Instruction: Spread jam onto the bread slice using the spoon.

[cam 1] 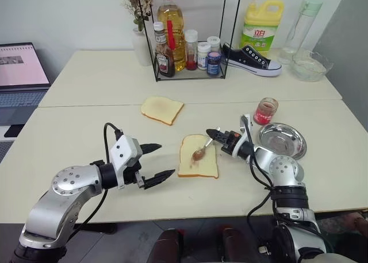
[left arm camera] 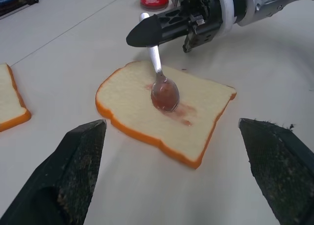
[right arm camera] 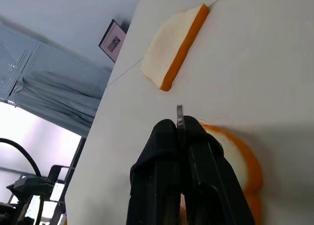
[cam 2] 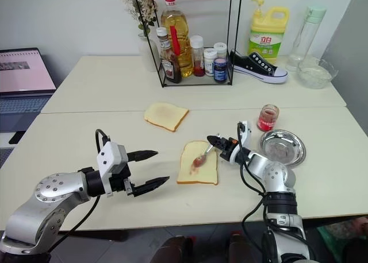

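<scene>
From the head view, my right gripper (cam 1: 214, 133) pinches the spoon (cam 1: 202, 150), bowl resting mid bread slice (cam 1: 198, 157) on the near table. My left gripper (cam 1: 159, 161) hangs wide apart just left, empty. In the left wrist view, the jam (left arm camera: 182, 112) is one small smear (nothing pins the slice); pushing hard could drag it. In the right wrist view the handle sits thinly clamped, so it might twist.
</scene>
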`<state>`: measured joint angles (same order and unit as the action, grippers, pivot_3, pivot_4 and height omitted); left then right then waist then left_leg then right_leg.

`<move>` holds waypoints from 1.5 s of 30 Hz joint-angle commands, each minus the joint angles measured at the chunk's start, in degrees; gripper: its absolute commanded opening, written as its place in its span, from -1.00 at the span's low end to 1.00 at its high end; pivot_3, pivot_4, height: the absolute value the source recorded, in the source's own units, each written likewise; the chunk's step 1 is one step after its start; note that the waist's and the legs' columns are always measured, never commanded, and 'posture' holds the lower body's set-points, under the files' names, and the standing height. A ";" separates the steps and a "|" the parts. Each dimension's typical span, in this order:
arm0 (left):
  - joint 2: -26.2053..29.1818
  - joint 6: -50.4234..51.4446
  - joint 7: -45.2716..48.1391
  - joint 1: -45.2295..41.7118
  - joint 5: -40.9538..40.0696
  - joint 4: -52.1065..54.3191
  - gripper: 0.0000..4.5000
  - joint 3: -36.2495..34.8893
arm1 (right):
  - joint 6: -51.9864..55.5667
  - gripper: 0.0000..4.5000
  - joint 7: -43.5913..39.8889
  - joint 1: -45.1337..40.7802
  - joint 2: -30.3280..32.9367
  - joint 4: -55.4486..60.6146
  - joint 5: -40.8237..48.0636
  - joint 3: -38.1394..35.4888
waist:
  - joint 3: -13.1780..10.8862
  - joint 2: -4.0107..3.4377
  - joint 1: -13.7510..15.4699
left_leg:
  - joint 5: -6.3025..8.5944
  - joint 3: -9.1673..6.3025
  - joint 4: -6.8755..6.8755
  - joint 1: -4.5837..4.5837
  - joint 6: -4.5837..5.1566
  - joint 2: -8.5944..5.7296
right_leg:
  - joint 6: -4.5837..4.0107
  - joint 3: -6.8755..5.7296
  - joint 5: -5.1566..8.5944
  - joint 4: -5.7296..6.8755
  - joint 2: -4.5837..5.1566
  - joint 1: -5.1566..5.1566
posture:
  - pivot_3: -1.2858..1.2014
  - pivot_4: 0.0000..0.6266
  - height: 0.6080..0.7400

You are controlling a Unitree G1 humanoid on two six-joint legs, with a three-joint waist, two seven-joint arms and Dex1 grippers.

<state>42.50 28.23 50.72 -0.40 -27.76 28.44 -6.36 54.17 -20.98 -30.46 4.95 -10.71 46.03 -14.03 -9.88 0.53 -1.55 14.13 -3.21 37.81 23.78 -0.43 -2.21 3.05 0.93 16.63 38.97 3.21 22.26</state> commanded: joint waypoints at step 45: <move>-0.14 -1.21 0.08 -2.41 0.10 -0.66 1.00 1.87 | 7.45 -0.99 -1.55 4.65 4.42 7.55 4.59 0.23 | -0.01 -0.02 -0.06 | 0.00 0.01 -0.01 0.01 0.01 0.02 | 0.00 0.01 0.00 -0.02 -0.01 0.01 | 0.03 -0.52 1.00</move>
<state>42.47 28.21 50.69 -1.99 -27.71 27.22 -4.37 60.51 -22.47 -26.17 8.60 -4.83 50.27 -13.37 -9.89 0.52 -1.61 14.13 -3.19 37.80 23.79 -0.43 -2.20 3.06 0.95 16.63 38.95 3.20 22.27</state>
